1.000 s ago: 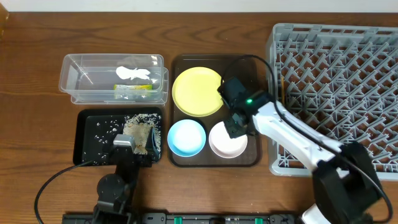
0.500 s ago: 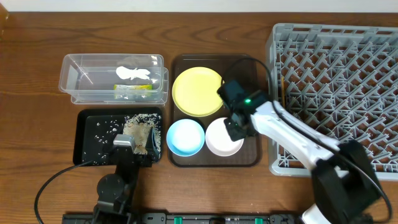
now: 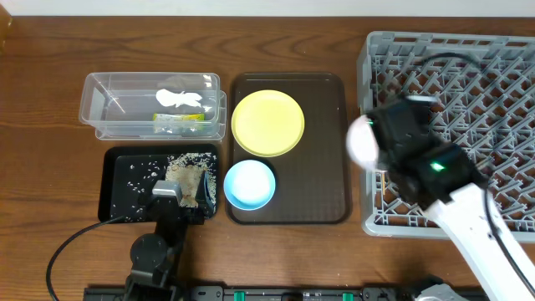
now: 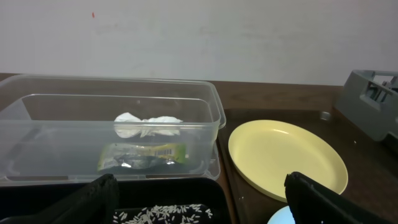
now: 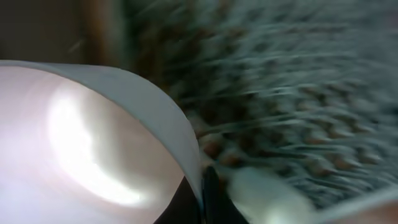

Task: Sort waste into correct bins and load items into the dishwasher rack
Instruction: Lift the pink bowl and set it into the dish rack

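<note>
The overhead view is being lit evenly and rendered sharp, the left wrist view is being shown dimmer yet clear, and the right wrist view is being smeared by heavy blur, with glare being thrown off the white bowl [image 5: 74, 143] and the dishwasher rack [image 5: 298, 93] being left unfocused.

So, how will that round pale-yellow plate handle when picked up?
The round pale-yellow plate looks rigid and probably light. Its shallow rim lies low on the brown serving tray, so a pinch may slip; pushed, it would likely slide rather than tip.
</note>
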`<state>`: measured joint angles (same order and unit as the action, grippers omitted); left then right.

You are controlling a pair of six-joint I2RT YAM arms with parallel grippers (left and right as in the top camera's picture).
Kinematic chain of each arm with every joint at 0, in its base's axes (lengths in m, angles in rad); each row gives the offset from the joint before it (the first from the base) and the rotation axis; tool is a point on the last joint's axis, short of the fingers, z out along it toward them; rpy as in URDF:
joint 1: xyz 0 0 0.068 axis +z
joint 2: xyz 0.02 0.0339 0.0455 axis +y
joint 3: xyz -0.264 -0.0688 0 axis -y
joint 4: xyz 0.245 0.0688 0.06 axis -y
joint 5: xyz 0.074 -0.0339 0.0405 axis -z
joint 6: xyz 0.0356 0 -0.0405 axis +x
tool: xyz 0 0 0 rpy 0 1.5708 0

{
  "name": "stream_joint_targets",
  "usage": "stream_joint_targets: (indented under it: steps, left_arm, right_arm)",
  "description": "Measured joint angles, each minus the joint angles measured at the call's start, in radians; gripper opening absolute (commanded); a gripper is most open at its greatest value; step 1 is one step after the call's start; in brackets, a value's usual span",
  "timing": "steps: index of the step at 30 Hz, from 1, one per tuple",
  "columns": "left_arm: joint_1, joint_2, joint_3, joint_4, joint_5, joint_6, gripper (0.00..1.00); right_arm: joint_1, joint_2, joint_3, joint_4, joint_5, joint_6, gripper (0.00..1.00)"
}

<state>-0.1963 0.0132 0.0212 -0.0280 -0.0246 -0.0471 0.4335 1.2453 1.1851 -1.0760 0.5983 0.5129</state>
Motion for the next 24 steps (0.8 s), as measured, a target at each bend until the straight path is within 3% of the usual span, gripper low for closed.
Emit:
stream_joint_targets:
  steps: [10, 24]
  left_arm:
    - [0.000, 0.000, 0.000, 0.000, 0.000, 0.000, 0.88]
    - [0.000, 0.000, 0.000, 0.000, 0.000, 0.000, 0.88]
  right_arm:
    - [-0.088, 0.020, 0.000, -0.053, 0.348, 0.109, 0.01]
    - [-0.148, 0.313, -0.001, -0.028, 0.465, 0.117, 0.01]
